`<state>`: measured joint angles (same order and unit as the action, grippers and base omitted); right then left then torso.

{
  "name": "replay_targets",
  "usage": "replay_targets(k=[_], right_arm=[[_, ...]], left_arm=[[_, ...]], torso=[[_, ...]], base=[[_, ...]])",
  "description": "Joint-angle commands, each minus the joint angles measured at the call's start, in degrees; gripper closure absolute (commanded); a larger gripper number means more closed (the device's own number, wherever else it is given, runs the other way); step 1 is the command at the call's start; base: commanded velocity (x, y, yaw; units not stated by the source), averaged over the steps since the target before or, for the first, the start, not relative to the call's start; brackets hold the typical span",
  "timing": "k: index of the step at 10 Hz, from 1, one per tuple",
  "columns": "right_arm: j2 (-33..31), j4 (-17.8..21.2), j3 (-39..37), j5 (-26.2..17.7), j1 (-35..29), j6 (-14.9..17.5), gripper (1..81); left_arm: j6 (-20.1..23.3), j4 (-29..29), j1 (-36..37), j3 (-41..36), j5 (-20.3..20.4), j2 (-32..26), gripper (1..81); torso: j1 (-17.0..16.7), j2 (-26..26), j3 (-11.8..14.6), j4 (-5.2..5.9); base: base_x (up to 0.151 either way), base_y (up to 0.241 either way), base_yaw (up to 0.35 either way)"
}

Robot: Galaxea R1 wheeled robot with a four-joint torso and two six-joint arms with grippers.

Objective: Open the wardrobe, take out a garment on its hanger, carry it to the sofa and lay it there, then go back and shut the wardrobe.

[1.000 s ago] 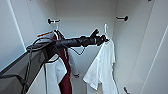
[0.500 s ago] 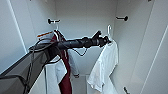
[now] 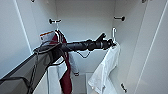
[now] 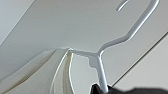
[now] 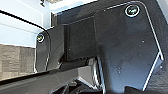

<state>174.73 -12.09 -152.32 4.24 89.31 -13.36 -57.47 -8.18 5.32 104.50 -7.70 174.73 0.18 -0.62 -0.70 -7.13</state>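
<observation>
one arm's reaching into the open wardrobe, left gripper fingers clamped on the hanger, t-shirt drooping by the right wall. right fingers: can't tell.

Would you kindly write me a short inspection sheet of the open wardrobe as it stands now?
Surface: wardrobe open, white interior.
Job's things: white T-shirt hangs on white hanger, hook clear of any peg.
Clutter: maroon jacket hangs at the left peg; right peg bare.
Grippers: left tool at the hanger's neck, shut on it; right tool cannot be judged.
Cables: dark cable loops under the left arm.
Surroundings: patterned floor in the right wrist view.
</observation>
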Motion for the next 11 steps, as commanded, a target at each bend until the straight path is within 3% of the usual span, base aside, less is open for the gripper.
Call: replay_targets(k=[1,4,11], right_arm=[[0.21,0.14,0.63,-2.66,-2.68,0.09,1.0],[0.21,0.14,0.37,-2.66,-2.68,0.09,1.0],[0.21,0.23,0.37,-2.66,-2.77,0.09,1.0]], left_arm=[[0.16,-1.05,10.55,-0.78,2.69,-0.34,81.1],[0.25,-1.14,8.79,-3.15,6.21,-1.75,81.1],[-0.01,-4.56,3.25,-11.06,9.64,-6.31,81.1]], torso=[[0.00,0.02,0.00,-0.02],[0.00,0.00,0.00,0.00],[-0.02,0.00,0.00,0.00]], base=[[-0.094,0.000,0.000],[-0.094,0.000,0.000],[-0.093,0.000,0.000]])
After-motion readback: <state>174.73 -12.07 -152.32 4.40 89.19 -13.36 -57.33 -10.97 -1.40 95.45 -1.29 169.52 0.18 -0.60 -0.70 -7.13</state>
